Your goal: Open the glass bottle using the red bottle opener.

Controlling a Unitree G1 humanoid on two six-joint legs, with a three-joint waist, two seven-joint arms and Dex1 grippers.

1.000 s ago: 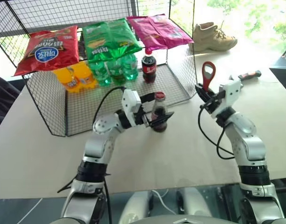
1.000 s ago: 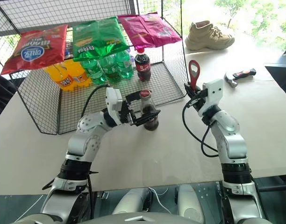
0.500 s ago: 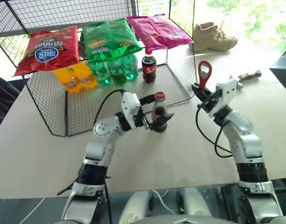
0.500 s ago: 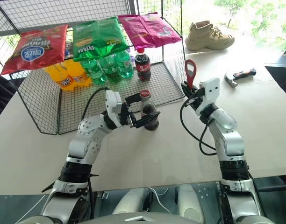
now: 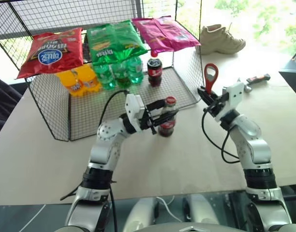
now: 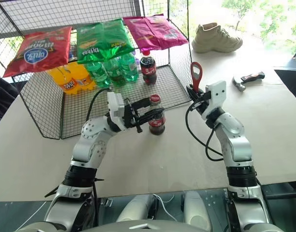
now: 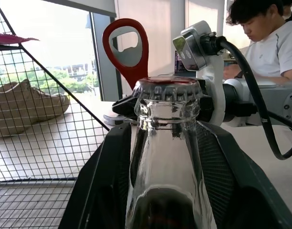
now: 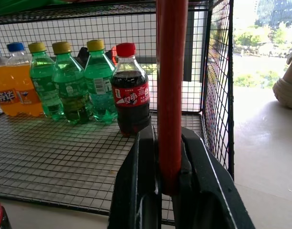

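Gripping glass bottle (image 5: 166, 123) w/ left hand (image 5: 163, 112); right hand (image 5: 206, 96) clenched on red bottle opener (image 5: 210, 77).

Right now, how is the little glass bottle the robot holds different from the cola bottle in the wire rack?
The glass bottle wears a crimped metal cap; the plastic cola bottle has a red screw cap. The glass bottle is in the left gripper, outside the wire rack; the plastic one stands inside, ungripped. Both hold dark drink and have red labels.

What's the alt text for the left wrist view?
A clear glass bottle with a red crown cap stands between the left gripper's two black fingers. Behind it the right gripper holds the red bottle opener upright, before a wire rack and a seated person.
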